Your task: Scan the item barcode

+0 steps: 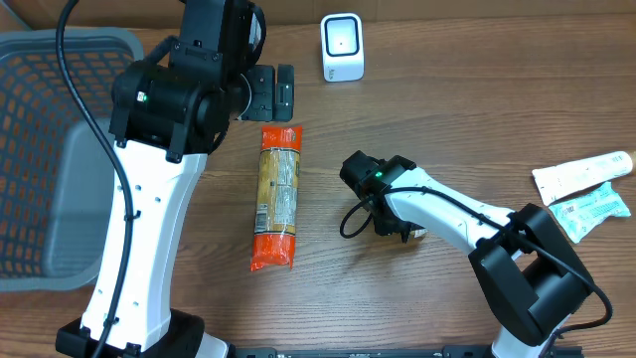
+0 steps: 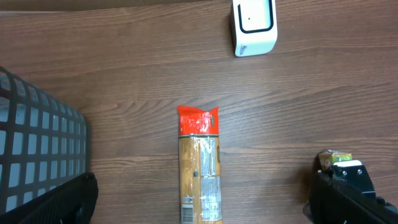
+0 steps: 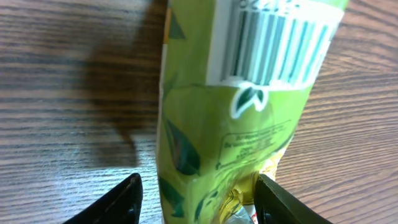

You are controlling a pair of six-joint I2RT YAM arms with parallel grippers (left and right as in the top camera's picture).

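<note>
- One green foil packet (image 3: 242,124) with a white barcode label lies flat on the brown wooden table (image 3: 62,93), its barcode face turned up.
- It sits between the two fingers of my right gripper (image 3: 198,199). The fingers stand apart and are not clamped: a strip of table shows between one finger and the packet, and the other finger is just beside the packet's edge.
- One long clear packet with orange ends (image 1: 277,197) lies to the left of the green foil packet, near it but apart.
- My left gripper (image 2: 205,202) hangs over the table by that long packet's far end, fingers spread wide and empty.
- One white box-shaped scanner (image 1: 343,48) stands at the far edge, well apart from the green foil packet.
- One grey mesh basket (image 1: 40,149) sits at the left edge.
- One white tube (image 1: 581,174) and one pale blue packet (image 1: 596,211) lie just beside each other at the right edge.
</note>
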